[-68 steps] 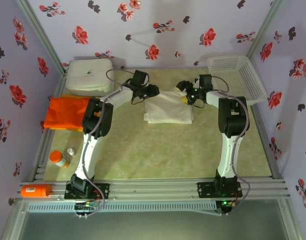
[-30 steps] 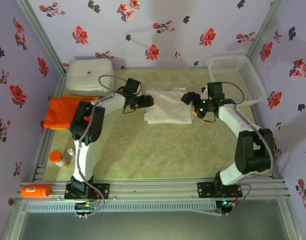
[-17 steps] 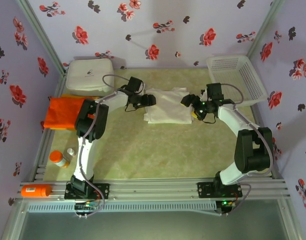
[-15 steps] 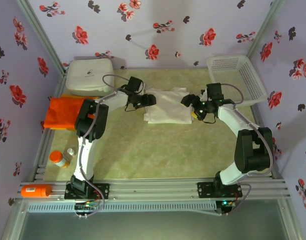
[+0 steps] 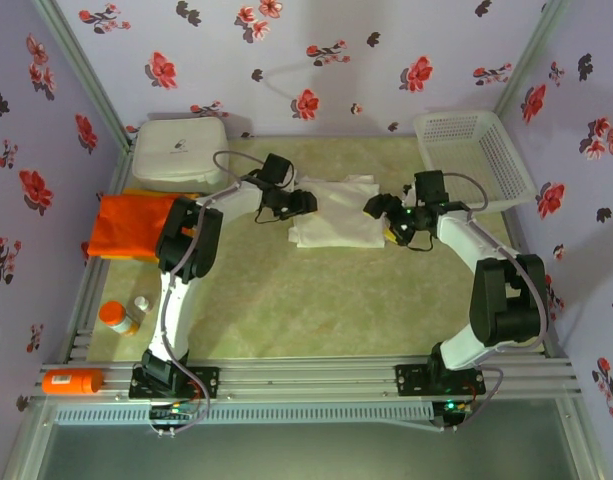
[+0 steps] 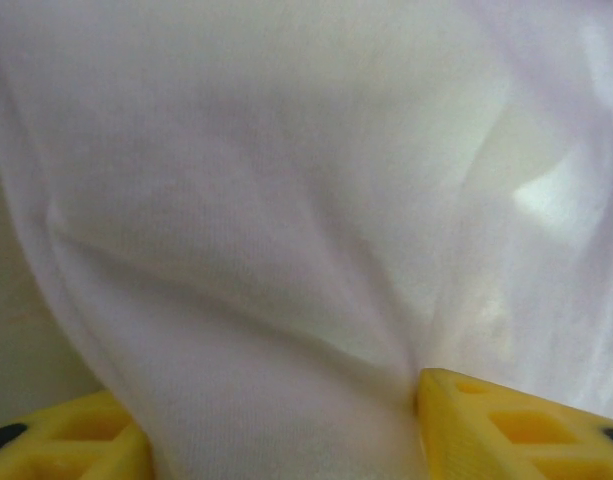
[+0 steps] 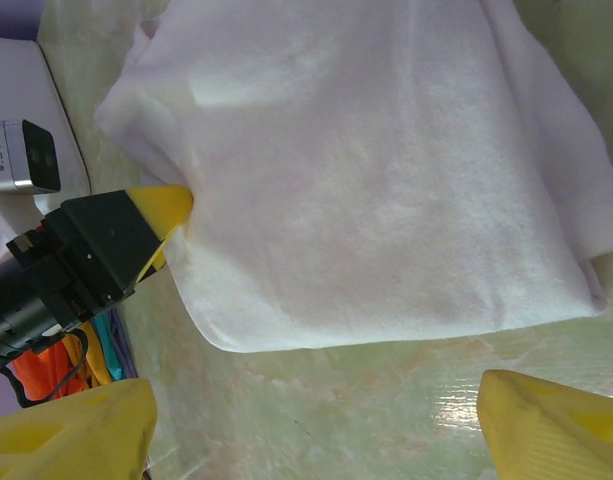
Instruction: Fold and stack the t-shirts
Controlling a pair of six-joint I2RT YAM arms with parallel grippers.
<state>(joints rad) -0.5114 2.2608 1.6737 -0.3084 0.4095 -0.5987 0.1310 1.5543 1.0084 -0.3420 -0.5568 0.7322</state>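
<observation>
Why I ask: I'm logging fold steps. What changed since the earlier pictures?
The right arm swung outward; the right gripper left the far corner of the off-white t-shirt and hangs open beside its right edge. The left gripper moved nearer along the left edge and is closing around cloth. The far flap now lies flat. The orange t-shirt, box and basket stayed put.

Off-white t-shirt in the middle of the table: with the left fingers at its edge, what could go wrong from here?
1. The left gripper has a bunch of the off-white t-shirt between its fingers; it may catch several layers and pull the fold apart.
2. The right gripper stands open beside the opposite edge, holding nothing, so a one-sided pull could drag or skew the shirt.
</observation>
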